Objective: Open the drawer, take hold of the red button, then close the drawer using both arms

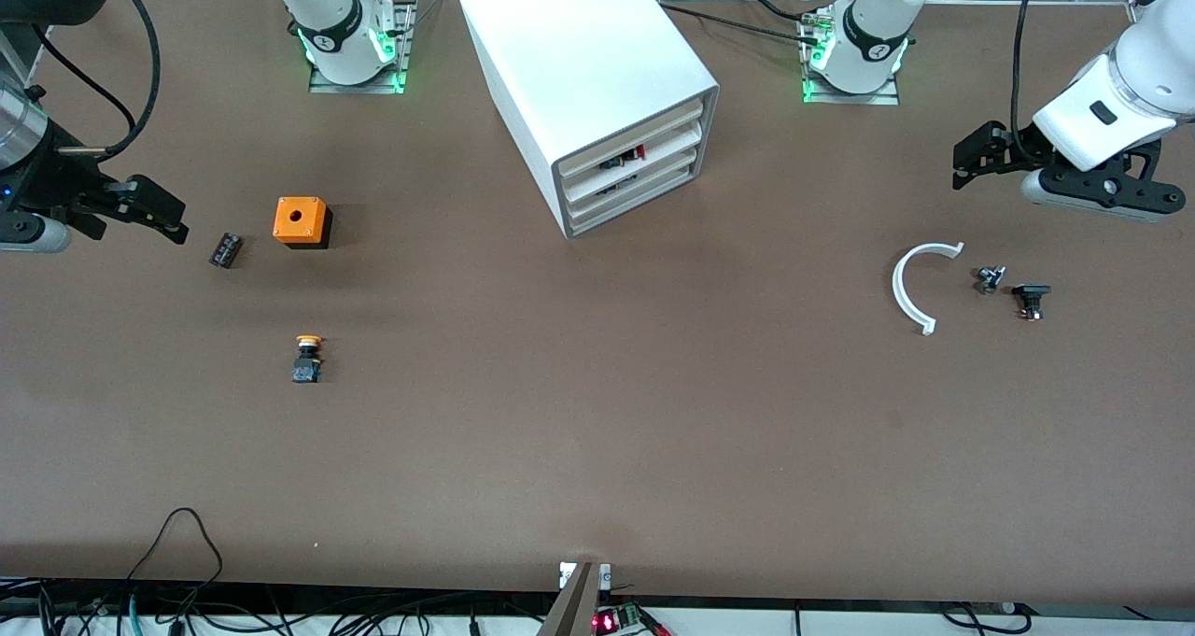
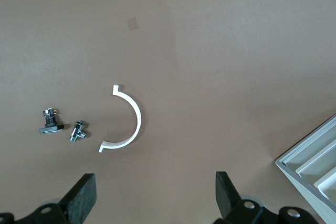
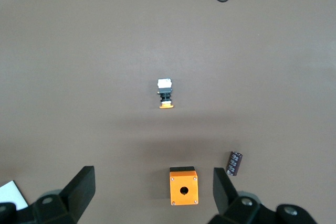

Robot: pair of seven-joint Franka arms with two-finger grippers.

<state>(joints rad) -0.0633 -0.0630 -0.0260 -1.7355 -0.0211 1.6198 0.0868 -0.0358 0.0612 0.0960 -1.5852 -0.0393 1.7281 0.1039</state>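
The white cabinet (image 1: pixel 579 66) stands between the two arm bases, its three white drawers (image 1: pixel 644 164) pushed in. A small red cap with a black body, the button (image 1: pixel 638 153), shows in the gap between the top and middle drawer fronts. My left gripper (image 1: pixel 966 162) is open and empty, above the table at the left arm's end; in its wrist view (image 2: pixel 155 198) a cabinet corner (image 2: pixel 315 166) shows. My right gripper (image 1: pixel 168 218) is open and empty at the right arm's end, over the table beside the orange box; it also shows in its wrist view (image 3: pixel 152 190).
An orange box with a hole (image 1: pixel 301 221) (image 3: pixel 184 186), a black capacitor (image 1: pixel 225 249) (image 3: pixel 234 162) and a yellow-capped button (image 1: pixel 308 358) (image 3: pixel 166 95) lie near the right gripper. A white arc (image 1: pixel 910 286) (image 2: pixel 128 121) and two small metal parts (image 1: pixel 991 278) (image 1: pixel 1031 299) lie near the left gripper.
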